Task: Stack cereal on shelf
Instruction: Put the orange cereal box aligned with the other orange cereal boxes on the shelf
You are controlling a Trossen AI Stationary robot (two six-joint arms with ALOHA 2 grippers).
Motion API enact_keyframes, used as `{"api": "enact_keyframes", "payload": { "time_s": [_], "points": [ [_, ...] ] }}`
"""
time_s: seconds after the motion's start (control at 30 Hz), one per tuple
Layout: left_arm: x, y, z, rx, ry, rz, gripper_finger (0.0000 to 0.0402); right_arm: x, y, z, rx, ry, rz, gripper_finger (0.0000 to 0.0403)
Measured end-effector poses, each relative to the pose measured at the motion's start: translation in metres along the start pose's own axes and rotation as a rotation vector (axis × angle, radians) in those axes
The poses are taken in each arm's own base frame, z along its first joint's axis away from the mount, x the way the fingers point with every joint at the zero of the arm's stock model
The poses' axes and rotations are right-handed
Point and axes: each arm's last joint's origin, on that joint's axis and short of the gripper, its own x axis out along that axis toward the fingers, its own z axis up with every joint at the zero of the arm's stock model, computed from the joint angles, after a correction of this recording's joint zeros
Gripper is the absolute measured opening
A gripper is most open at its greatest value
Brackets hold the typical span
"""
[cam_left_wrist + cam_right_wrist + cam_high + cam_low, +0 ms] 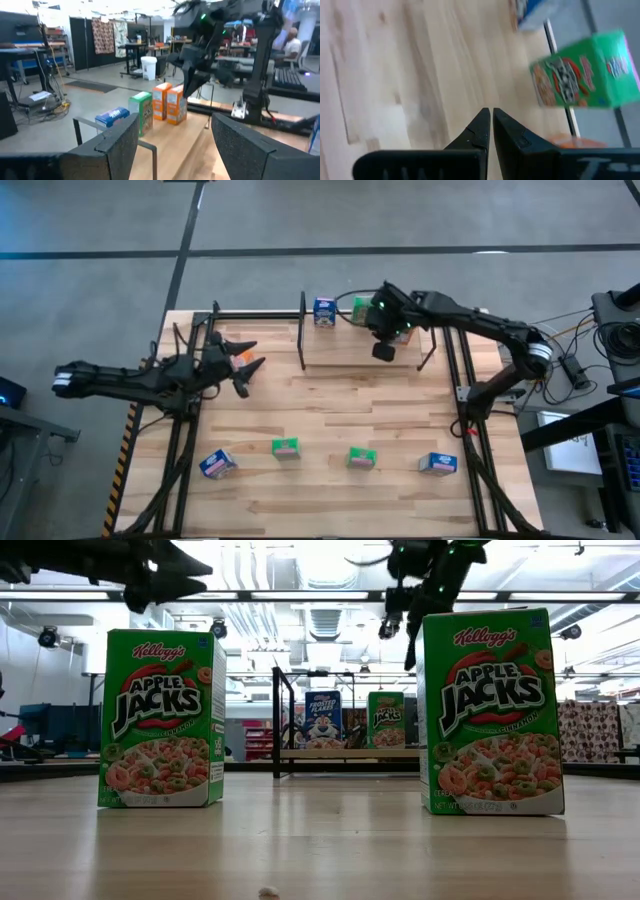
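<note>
Three blue cereal boxes (325,311), three green (286,448), three orange (168,103).

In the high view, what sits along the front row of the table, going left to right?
Blue cereal box → green cereal box → second green cereal box → second blue cereal box.

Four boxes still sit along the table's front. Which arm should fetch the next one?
Probably left. Its end effector is open, empty and nearer the front-left blue box; the right end effector is shut over the shelf.
</note>
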Motion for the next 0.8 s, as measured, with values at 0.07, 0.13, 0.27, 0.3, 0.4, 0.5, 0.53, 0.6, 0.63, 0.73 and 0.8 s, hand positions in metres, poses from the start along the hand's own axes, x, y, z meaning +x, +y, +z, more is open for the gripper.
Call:
{"api": "enact_keyframes", "payload": {
  "time_s": [0.07,0.13,0.27,0.3,0.4,0.5,0.53,0.6,0.63,0.73,0.8],
  "points": [
    [0.003,-0.002,0.001,-0.002,0.015,-0.001,0.0231,-0.001,0.011,-0.003,-0.020,-0.072,-0.006,0.0012],
    [0.007,-0.004,0.005,-0.005,0.017,0.000,0.0231,-0.002,0.022,-0.007,-0.035,-0.151,-0.010,0.0012],
    [0.017,-0.011,0.007,0.017,0.063,-0.034,0.0231,-0.003,0.044,-0.016,-0.062,-0.308,-0.011,0.0012],
    [0.019,-0.013,0.007,0.026,0.081,-0.048,0.0231,-0.004,0.049,-0.018,-0.064,-0.346,-0.008,0.0012],
    [0.027,-0.018,0.008,0.052,0.131,-0.067,0.0231,-0.005,0.064,-0.027,-0.065,-0.413,0.018,0.0012],
    [0.033,-0.021,0.008,0.077,0.210,-0.065,0.0231,-0.006,0.080,-0.036,-0.056,-0.442,0.060,0.0012],
    [0.035,-0.022,0.008,0.076,0.246,-0.062,0.0231,-0.006,0.085,-0.039,-0.057,-0.444,0.076,0.0012],
    [0.037,-0.023,0.011,0.042,0.326,-0.042,0.0231,-0.006,0.095,-0.045,-0.063,-0.450,0.105,0.0012],
    [0.038,-0.023,0.011,0.013,0.379,-0.010,0.0231,-0.005,0.100,-0.048,-0.066,-0.456,0.119,0.0012],
    [0.038,-0.020,0.010,-0.065,0.559,0.194,0.0231,-0.003,0.112,-0.054,-0.092,-0.497,0.148,0.0012],
    [0.035,-0.016,0.004,-0.072,0.678,0.352,0.0231,-0.003,0.117,-0.057,-0.110,-0.524,0.159,0.0012]
  ]
}}
